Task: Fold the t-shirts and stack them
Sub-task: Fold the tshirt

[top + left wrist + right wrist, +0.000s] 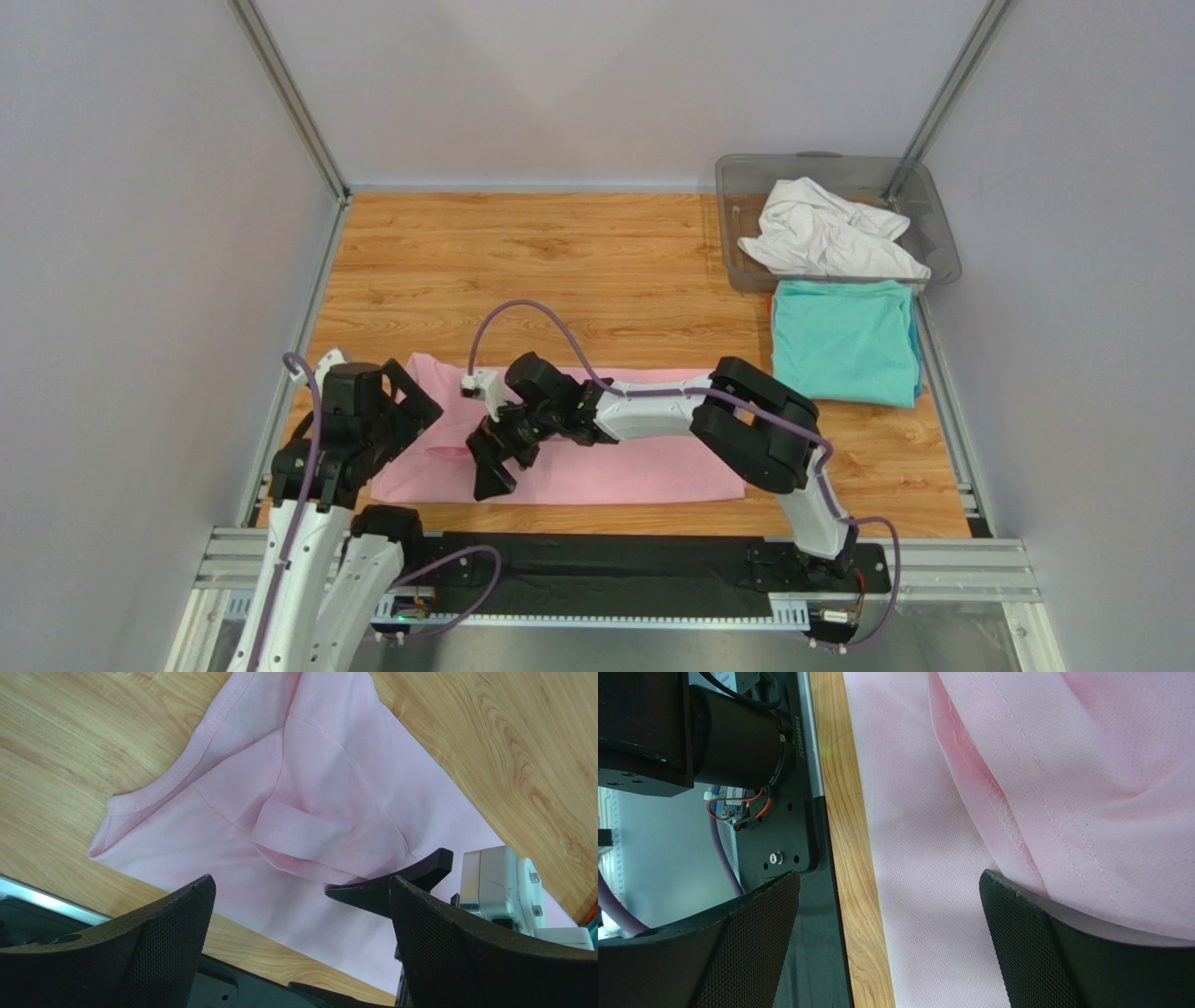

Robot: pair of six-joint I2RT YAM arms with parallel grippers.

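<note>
A light pink t-shirt (617, 445) lies folded lengthwise along the near edge of the table. My left gripper (410, 409) is open above its left end, where the collar and a sleeve (309, 836) show in the left wrist view (302, 882). My right gripper (491, 459) reaches left across the shirt and is open over its near hem (890, 876). One of its fingers (1053, 952) touches a folded sleeve seam (990, 805). A folded teal t-shirt (846, 340) lies at the right. A crumpled white t-shirt (828, 231) sits in the bin.
A clear grey plastic bin (744, 175) stands at the back right corner of the wooden table (561, 266). The black base rail (808, 903) runs along the near edge. Grey walls enclose the table on three sides. The right gripper's finger (400, 878) shows in the left wrist view.
</note>
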